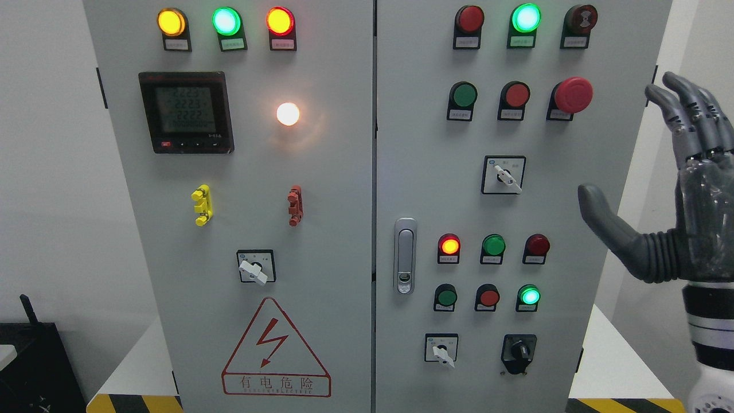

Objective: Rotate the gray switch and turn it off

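Head view: the right robot hand (pixel 676 189) is raised beside the cabinet's (pixel 367 172) right edge, fingers spread wide, thumb out, holding nothing. The gray switch (pixel 504 175) sits mid-right on the right door, left of the thumb, apart from it, knob pointing down-right.

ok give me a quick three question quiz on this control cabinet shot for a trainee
1. True or false: the right hand is gripping a switch.
2. The digital meter is on which door? A) left B) right
3. Fill in: the mushroom-head button at the upper right is coloured ____.

Key:
1. False. The hand is open, beside the cabinet, touching nothing.
2. A
3. Red
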